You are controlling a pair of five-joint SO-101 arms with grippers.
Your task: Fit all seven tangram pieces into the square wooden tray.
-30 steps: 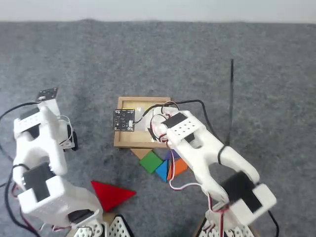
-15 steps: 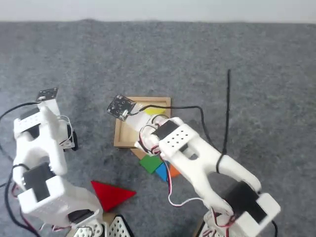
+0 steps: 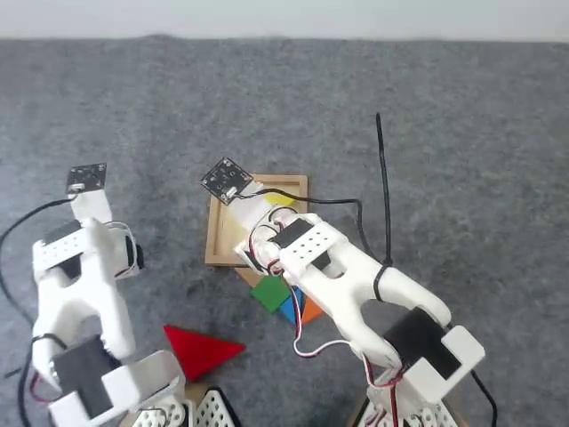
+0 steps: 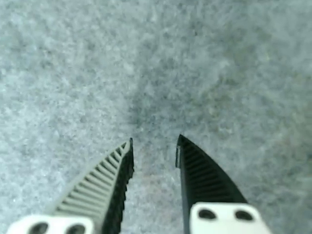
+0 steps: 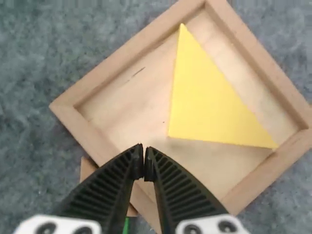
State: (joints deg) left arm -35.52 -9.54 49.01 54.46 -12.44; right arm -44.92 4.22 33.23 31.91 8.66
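Right end effector (image 5: 144, 158), pressed together, hangs over the wooden tray's (image 5: 117, 66) rim; yellow triangle (image 5: 204, 107) lies inside, toward one o'clock.

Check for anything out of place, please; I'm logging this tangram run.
A tan piece lies outside the wooden tray, against its outer edge beside the shut right gripper; whether it is tucked under the rim is unclear. The yellow triangle lies flat inside, slightly off the wall.
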